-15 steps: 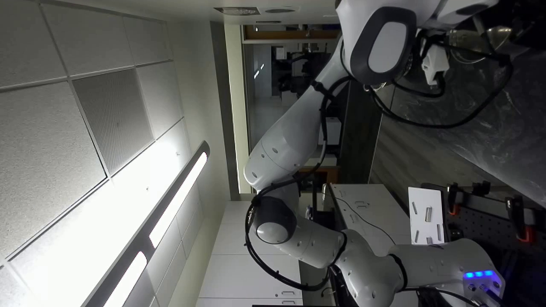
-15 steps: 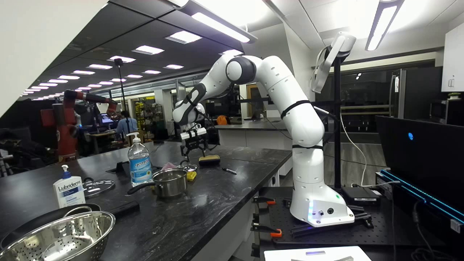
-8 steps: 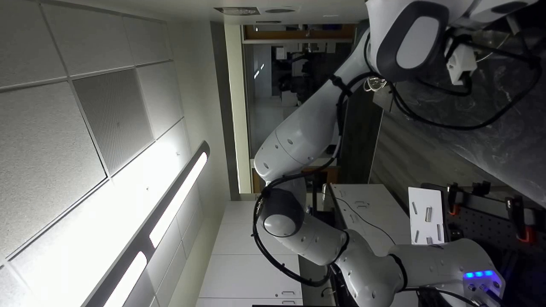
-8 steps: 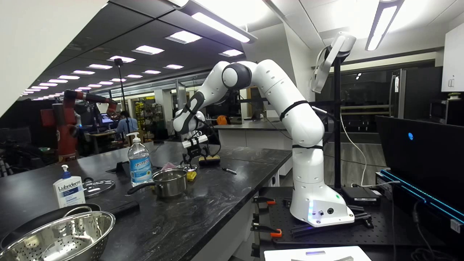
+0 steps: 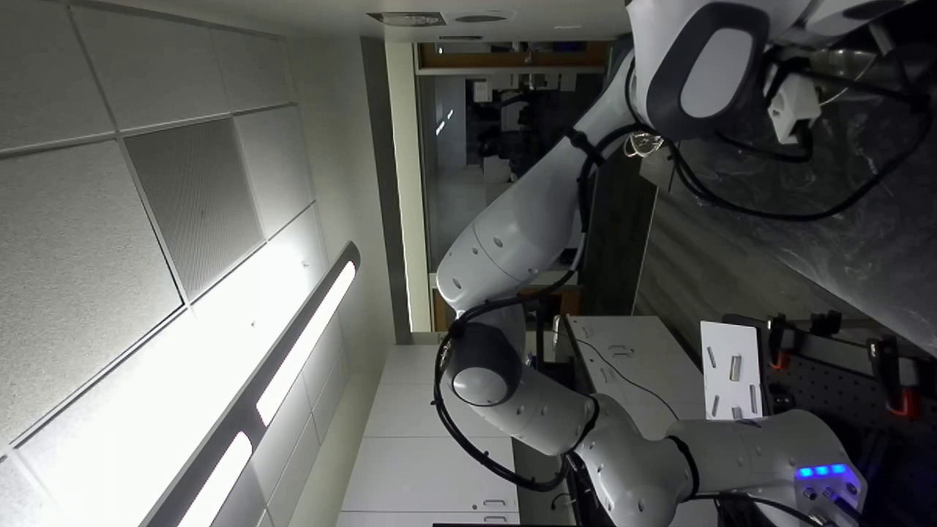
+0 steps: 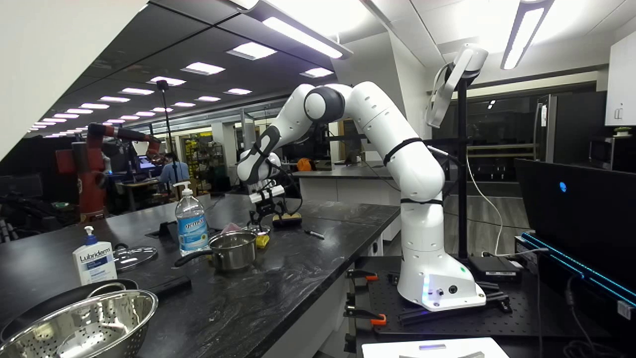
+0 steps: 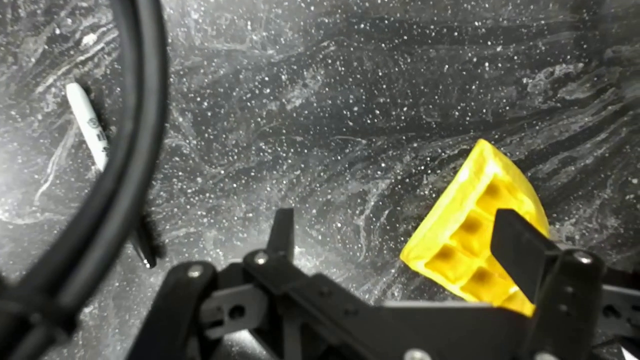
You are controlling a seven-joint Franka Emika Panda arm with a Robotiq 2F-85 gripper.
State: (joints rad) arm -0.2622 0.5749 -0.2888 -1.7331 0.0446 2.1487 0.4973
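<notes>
A yellow wedge-shaped waffle piece [image 7: 450, 250] lies on the dark countertop in the wrist view. My gripper [image 7: 395, 212] stands wide open above the counter, nothing held. The right finger [image 7: 520, 245] overlaps the waffle in that view; touching or not, I cannot tell. Bare counter shows behind the left finger. Off to the left a white marker with a black end [image 7: 90, 120] is partly covered by the cable. In an exterior view the gripper [image 6: 266, 226] hangs low over the counter, behind the yellow piece [image 6: 262, 241] and close to a tan-and-black eraser [image 6: 286, 220].
A steel pot [image 6: 233, 252] stands beside the yellow piece, its handle pointing left. Around it are a pump bottle [image 6: 193, 226], lotion bottle [image 6: 95, 262], glass lid [image 6: 134, 256] and colander [image 6: 99, 318]. The arm's black cable [image 7: 135, 150] loops across the wrist view.
Over the first half second the arm came down, bringing the gripper lower over the counter and slightly tilted. Since then it has hardly moved. The objects lie where they were.
</notes>
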